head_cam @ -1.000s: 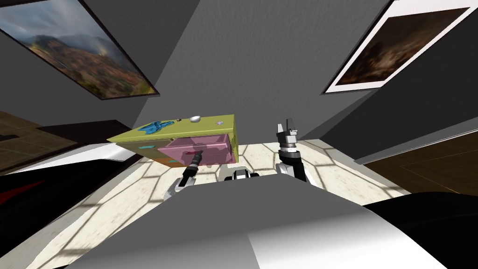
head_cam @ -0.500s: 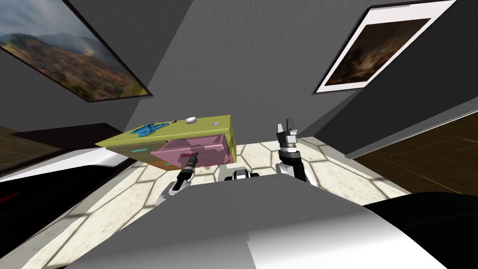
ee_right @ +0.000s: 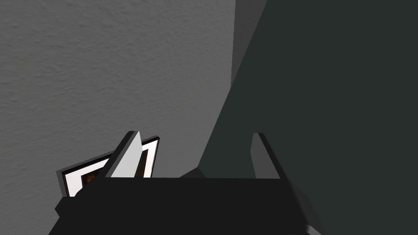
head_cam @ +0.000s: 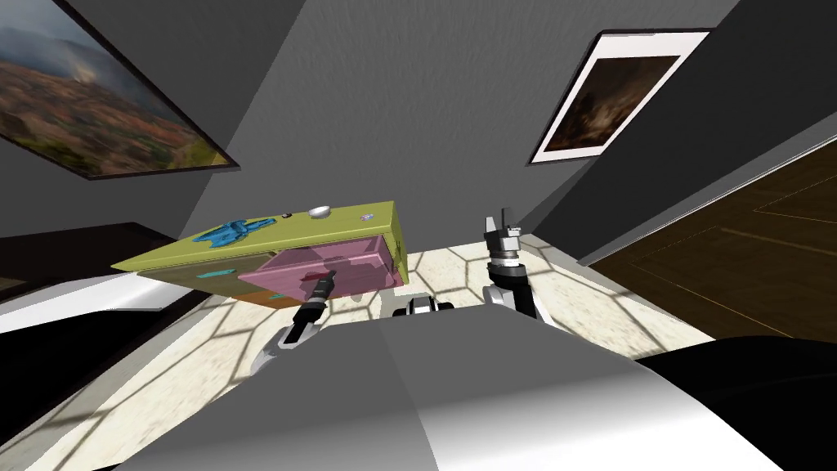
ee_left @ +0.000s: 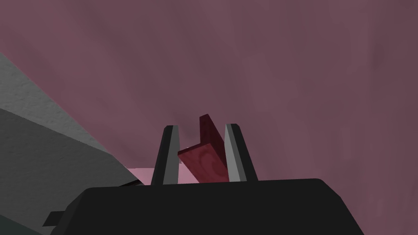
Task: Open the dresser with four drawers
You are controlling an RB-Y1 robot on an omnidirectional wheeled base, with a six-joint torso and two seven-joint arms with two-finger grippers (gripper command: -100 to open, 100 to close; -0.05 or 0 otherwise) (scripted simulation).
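Grip first: your left pincer (ee_left: 201,127) is clenched on the pink drawer's (head_cam: 364,260) dark red handle (ee_left: 205,159). The dresser (head_cam: 343,226) lies at 11 o'clock, so pull toward 6. Your right pincer (ee_right: 196,134) is released.

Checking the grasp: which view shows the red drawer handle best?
The left wrist view: the dark red handle sits between the left gripper's fingers. The head view gives it as a red speck on the pink drawer. The right wrist view faces a wall.
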